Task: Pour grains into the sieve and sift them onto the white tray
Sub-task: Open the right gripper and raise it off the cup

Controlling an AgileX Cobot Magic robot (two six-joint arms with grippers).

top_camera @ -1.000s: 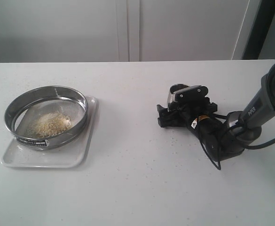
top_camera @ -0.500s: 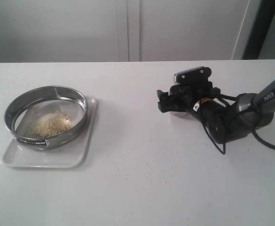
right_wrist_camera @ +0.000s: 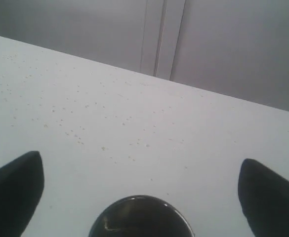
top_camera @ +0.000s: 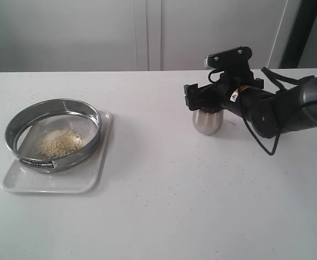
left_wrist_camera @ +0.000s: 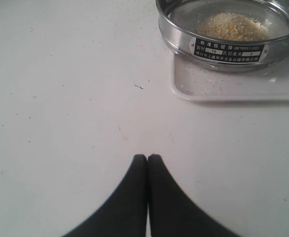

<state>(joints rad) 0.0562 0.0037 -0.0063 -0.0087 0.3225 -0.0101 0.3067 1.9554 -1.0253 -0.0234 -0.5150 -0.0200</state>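
Observation:
The steel-rimmed sieve (top_camera: 53, 157) sits on the white tray (top_camera: 50, 183) at the left, and a small heap of grains (top_camera: 58, 143) lies on its mesh. My left gripper (left_wrist_camera: 147, 157) is shut with nothing in it, low over the bare table a short way from the tray (left_wrist_camera: 233, 91); sieve (left_wrist_camera: 223, 48) and grains (left_wrist_camera: 233, 27) show beyond its tips. It is outside the exterior view. My right gripper (top_camera: 193, 97) hangs open just above a small steel cup (top_camera: 207, 121) that stands upright on the table. Its fingers are spread wide (right_wrist_camera: 139, 160) and do not touch the cup (right_wrist_camera: 142, 219).
Stray grains are scattered over the white table (right_wrist_camera: 85, 123) ahead of the right gripper. A grey cabinet wall (top_camera: 147, 32) runs along the table's far edge. The right arm (top_camera: 288, 108) reaches in from the right side.
The right gripper has risen from low on the table, leaving the steel cup standing upright beneath it. Sieve, tray and grains have not moved.

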